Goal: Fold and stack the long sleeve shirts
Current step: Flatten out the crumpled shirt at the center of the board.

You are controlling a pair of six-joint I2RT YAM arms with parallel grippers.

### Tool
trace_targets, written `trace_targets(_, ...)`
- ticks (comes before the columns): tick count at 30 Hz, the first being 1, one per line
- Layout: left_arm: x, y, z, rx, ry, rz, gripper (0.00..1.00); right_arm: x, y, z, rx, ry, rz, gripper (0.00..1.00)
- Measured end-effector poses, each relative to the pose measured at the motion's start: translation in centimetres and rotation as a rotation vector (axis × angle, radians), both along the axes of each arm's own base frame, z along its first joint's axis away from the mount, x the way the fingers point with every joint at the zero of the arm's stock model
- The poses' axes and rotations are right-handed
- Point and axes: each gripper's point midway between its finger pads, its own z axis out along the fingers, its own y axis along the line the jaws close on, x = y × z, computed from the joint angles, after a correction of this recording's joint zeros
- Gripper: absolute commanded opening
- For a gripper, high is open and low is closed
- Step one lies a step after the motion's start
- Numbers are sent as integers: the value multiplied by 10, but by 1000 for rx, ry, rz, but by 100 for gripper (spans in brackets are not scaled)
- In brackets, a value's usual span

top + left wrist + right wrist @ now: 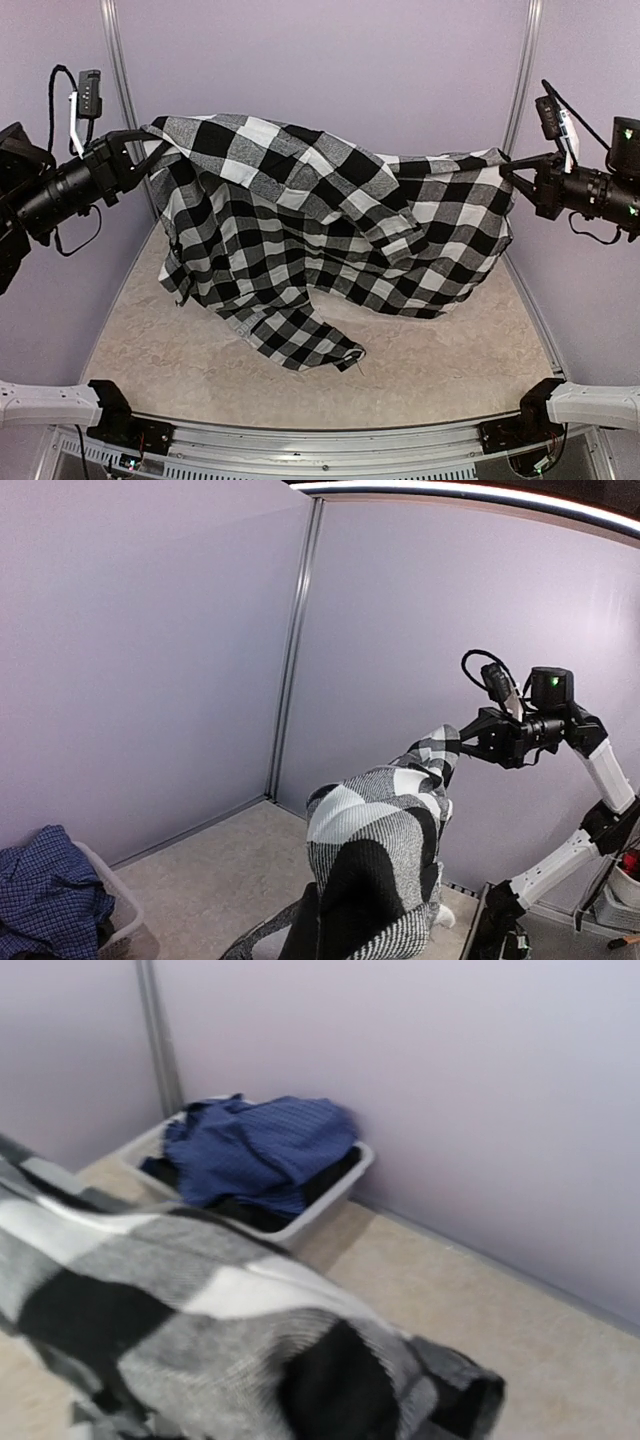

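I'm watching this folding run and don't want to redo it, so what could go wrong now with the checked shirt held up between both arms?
One: the left gripper and right gripper hold the checked shirt only by its top corners, so it may slip and drop in a heap. Two: a loose end trails bunched on the table. Lowering now could trap it under the body and crease the fold.

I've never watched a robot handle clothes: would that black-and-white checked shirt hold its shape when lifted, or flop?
Floppy, most likely: the checked shirt sags in folds between the left gripper and the right gripper, its lower edge trailing to the table. Probably light, since two small pinches carry it. The woven cloth looks unlikely to slip.
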Motion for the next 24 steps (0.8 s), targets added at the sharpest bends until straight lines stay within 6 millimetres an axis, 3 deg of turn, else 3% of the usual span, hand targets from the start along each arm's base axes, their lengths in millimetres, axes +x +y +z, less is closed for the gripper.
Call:
trace_targets(5, -53, 9, 16, -33, 7, -99, 0, -52, -14, 25, 63, 1, 53, 0)
trace_targets(9, -72, 20, 17, -49, 21, -135, 0, -89, -24, 53, 125, -44, 93, 0)
trace_targets(13, -82, 32, 15, -60, 41, -134, 0, -101, -28, 52, 142, -28, 99, 0)
trace_targets(15, -76, 35, 13, -56, 58, -91, 0, -88, -23, 39, 125, 23, 85, 0)
trace_targets(18, -47, 31, 3, -27, 102, 15, 0, -48, -17, 5, 74, 121, 6, 0)
trace_targets(21, -4, 13, -21, 27, 164, 119, 0, 4, -12, -54, -14, 243, -117, 0)
trace_targets(24, 58, -5, -71, 102, 266, 220, 0, 51, -9, -117, -113, 357, -218, 0)
